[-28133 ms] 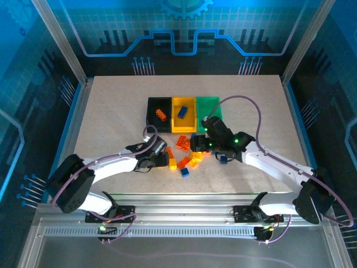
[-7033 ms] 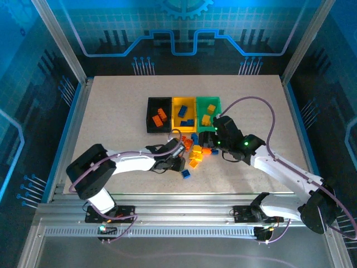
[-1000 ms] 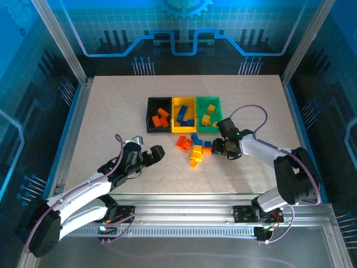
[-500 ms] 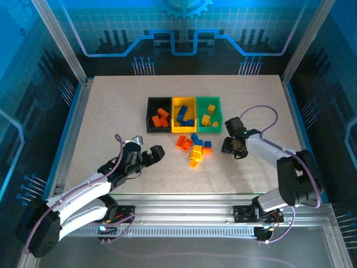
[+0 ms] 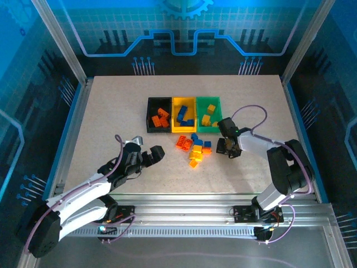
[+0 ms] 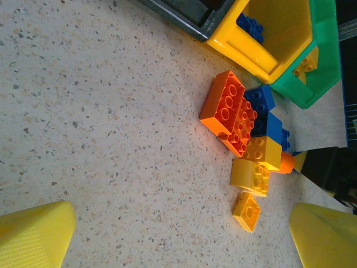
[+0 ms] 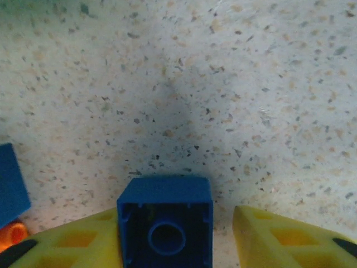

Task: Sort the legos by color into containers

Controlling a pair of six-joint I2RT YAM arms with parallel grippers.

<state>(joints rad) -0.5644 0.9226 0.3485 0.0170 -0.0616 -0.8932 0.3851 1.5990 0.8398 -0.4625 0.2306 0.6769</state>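
Observation:
Three containers stand in a row: the black bin holds orange legos, the yellow bin holds blue ones, the green bin holds yellow ones. A loose pile of orange, yellow and blue legos lies just in front of them. My right gripper is low on the table, right of the pile. In the right wrist view a blue brick lies underside-up between the fingers, against the left one, with a gap to the right one. My left gripper hangs wide open, left of the pile.
The left wrist view looks across bare table at the pile, with the yellow bin and green bin behind it. Another blue brick lies at the right wrist view's left edge. Metal rails border the table.
The right gripper drifted a little right, then back towards the pile, and its jaws have narrowed around the blue brick. The left arm has risen and its gripper has opened wider.

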